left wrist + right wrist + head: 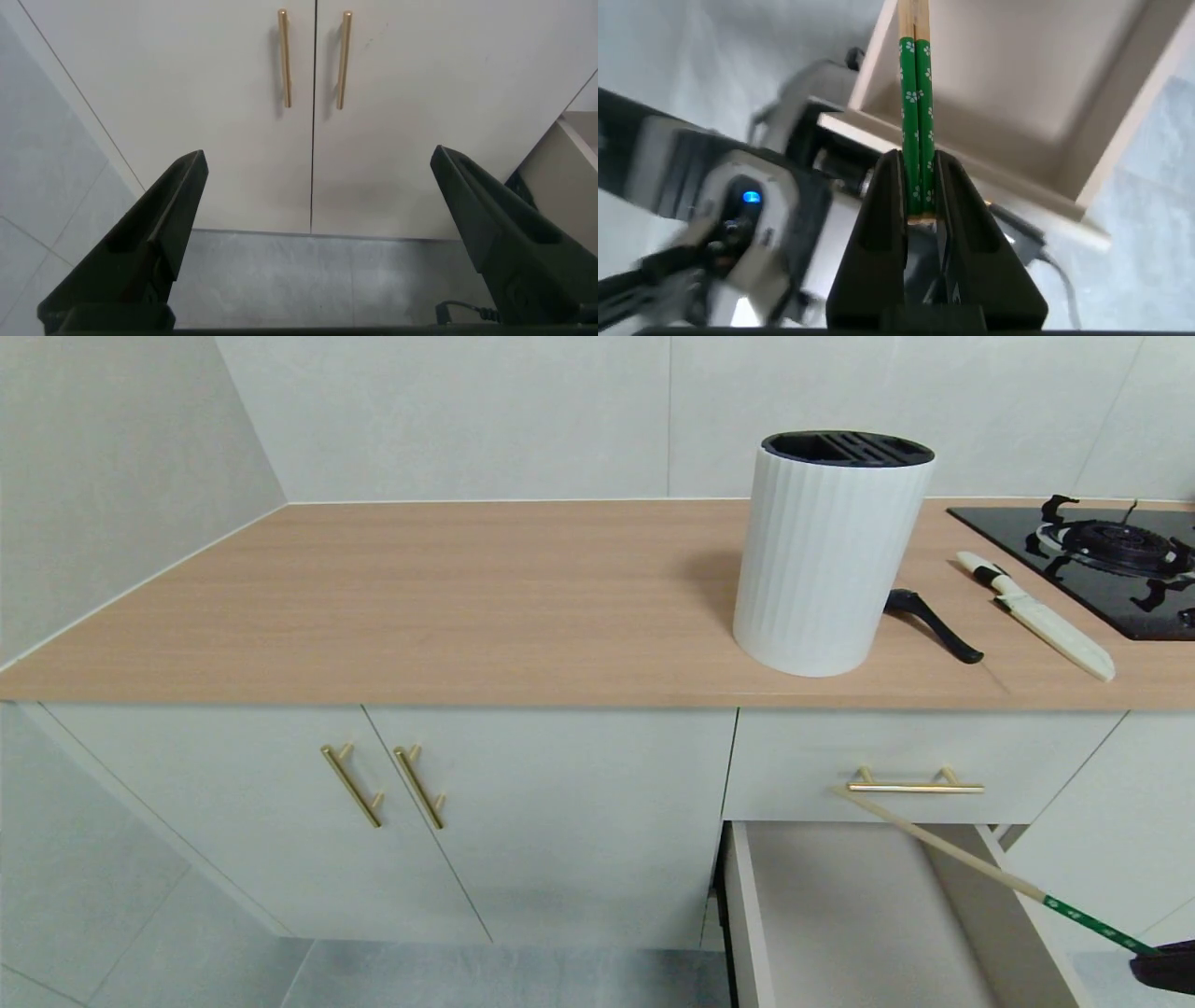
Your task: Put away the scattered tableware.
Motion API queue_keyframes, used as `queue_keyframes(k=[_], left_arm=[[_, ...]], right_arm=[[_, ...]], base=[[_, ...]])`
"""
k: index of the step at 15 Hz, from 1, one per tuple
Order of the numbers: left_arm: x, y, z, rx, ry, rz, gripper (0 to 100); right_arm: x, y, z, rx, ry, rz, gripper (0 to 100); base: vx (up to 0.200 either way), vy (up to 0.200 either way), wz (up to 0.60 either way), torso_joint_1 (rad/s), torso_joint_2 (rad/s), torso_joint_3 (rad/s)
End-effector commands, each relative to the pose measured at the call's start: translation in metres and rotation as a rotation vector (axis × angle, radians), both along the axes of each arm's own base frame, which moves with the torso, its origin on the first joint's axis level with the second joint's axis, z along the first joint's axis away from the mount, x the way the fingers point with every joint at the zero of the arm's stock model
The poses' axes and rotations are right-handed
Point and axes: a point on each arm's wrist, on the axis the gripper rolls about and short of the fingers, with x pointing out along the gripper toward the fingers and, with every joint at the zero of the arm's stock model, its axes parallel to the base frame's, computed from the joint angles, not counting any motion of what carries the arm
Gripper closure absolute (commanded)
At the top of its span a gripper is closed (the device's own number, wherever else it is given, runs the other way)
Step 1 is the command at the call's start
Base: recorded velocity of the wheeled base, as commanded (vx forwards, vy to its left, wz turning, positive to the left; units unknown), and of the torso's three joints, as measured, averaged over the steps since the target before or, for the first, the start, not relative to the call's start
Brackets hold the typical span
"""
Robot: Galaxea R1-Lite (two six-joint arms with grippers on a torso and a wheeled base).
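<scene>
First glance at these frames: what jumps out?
A tall white ribbed knife block stands on the wooden counter, right of centre, with a cream knife lying between it and the stove. Lower right, the right hand grips green-ended chopsticks pointing over the open drawer.

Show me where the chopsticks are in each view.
Head: chopsticks slant over the open drawer, lower right, in the right gripper.
Left wrist: cabinet doors instead, drawer corner beside them.
Right wrist: centre, clamped in that gripper, pointing toward the drawer.
Shared landmark: the open drawer.
</scene>
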Motion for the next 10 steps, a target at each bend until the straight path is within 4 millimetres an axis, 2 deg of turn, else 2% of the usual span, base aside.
queue_keyframes(k=[1,5,10], left_arm=[[0.000,0.000,0.000,-0.001,0.002,0.001,0],[0.000,0.000,0.000,-0.001,0.002,0.001,0],[0.000,0.000,0.000,-0.001,0.002,0.001,0]], right_arm=[[0.021,0.011,-0.027,-0.055,0.087,0.014,100],[0.026,0.013,-0.039,-0.033,0.035,0.011,100],[0.027,0.013,-0.040,-0.038,0.020,-0.001,100]], base=[[0.000,0.000,0.00,0.000,0.00,0.000],[0.000,0.000,0.00,-0.012,0.02,0.015],[0.000,0.000,0.00,-0.167,0.39,0.203]])
